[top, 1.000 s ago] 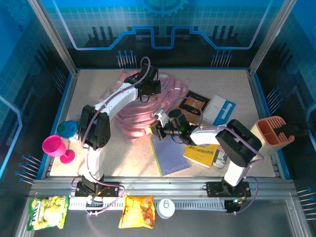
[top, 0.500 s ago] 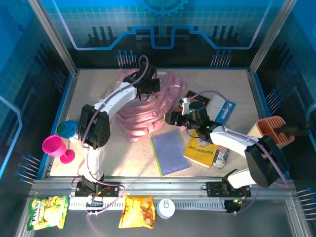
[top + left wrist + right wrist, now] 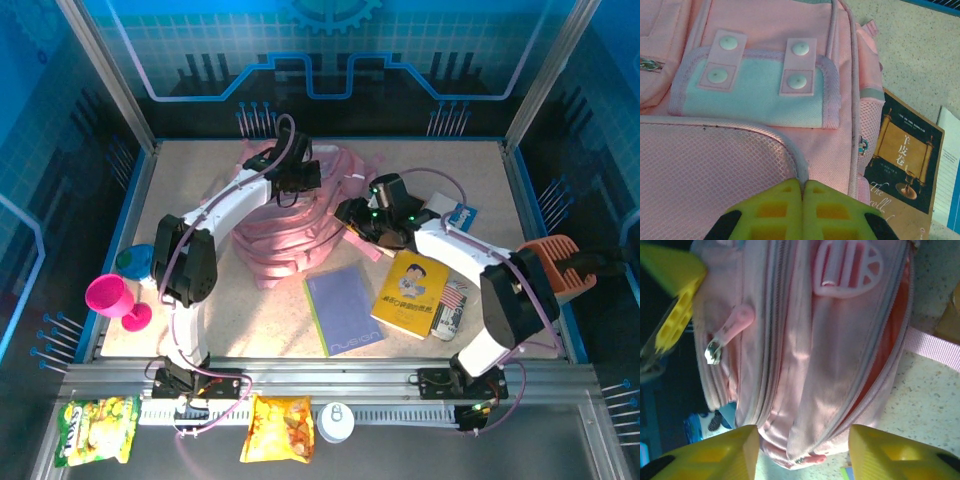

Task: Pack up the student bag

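- Top external: student bag (image 3: 288, 238) lies mid-desk (image 3: 200, 165), with bare desk to its left and books (image 3: 412, 292) near its right edge.
- Wrist views: left fingers (image 3: 777, 207) pressed together; right fingers (image 3: 715, 455) wide, straddling the bag's end.

Wht arms (image 3: 230, 200), blk joints (image 3: 183, 268), yellow fingers (image 3: 715, 455)

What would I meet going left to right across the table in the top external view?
pink goblet → student bag → yellow book → orange pen holder. The purple notebook is left out, since it overlaps the bag's span.
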